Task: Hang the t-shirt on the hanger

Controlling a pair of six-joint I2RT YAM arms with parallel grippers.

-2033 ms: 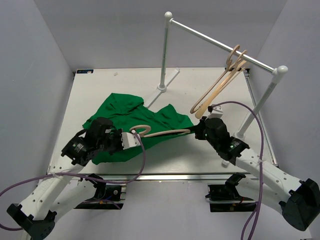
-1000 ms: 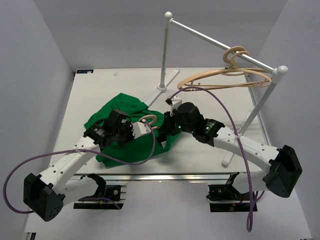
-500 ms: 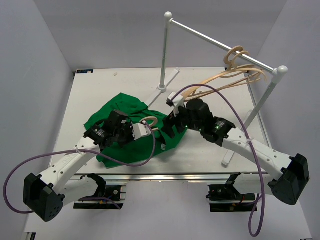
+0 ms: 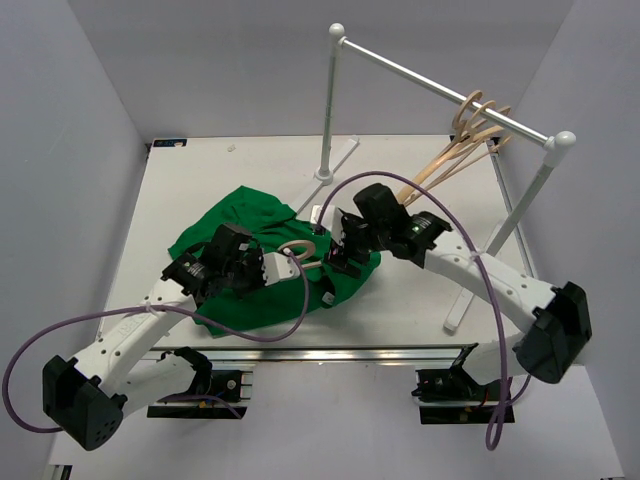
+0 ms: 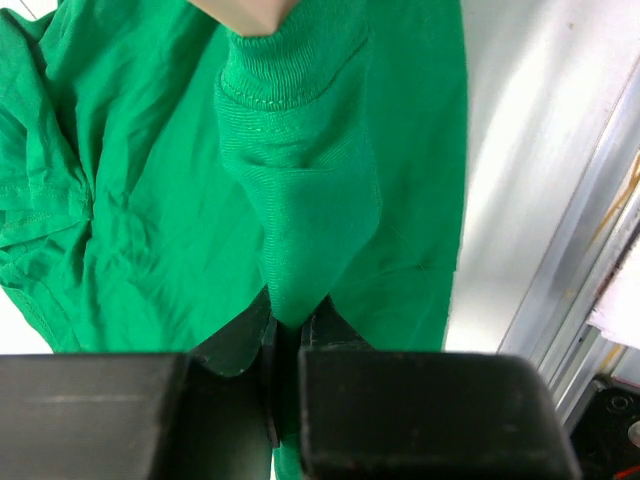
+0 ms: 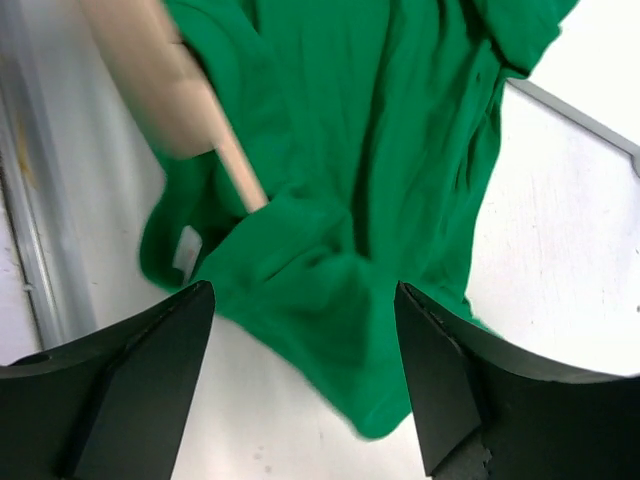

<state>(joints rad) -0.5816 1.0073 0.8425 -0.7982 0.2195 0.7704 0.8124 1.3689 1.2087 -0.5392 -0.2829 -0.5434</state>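
Note:
The green t-shirt (image 4: pixel 240 225) lies bunched on the white table (image 4: pixel 200 170). The hanger (image 4: pixel 299 247) is partly inside it, and its rounded hook and part of an arm show at the collar. My left gripper (image 4: pixel 280 265) is shut on a fold of the ribbed collar (image 5: pixel 290 130), right under the tan hanger (image 5: pixel 250 12). The right gripper (image 4: pixel 335 256) hovers open over the shirt's right part (image 6: pixel 340 260) and holds nothing. In the right wrist view the hanger (image 6: pixel 165 85) runs into the cloth near a white label (image 6: pixel 186 250).
A white rail (image 4: pixel 440 85) on two posts stands at the back right, and two more tan hangers (image 4: pixel 462 148) hang from it. Its base foot (image 4: pixel 335 165) lies behind the shirt. The table's metal front edge (image 5: pixel 580 270) runs close by the left gripper.
The right gripper has opened and shifted slightly left over the shirt. The hangers on the rail have swung back from level to hanging. The left gripper keeps its hold.

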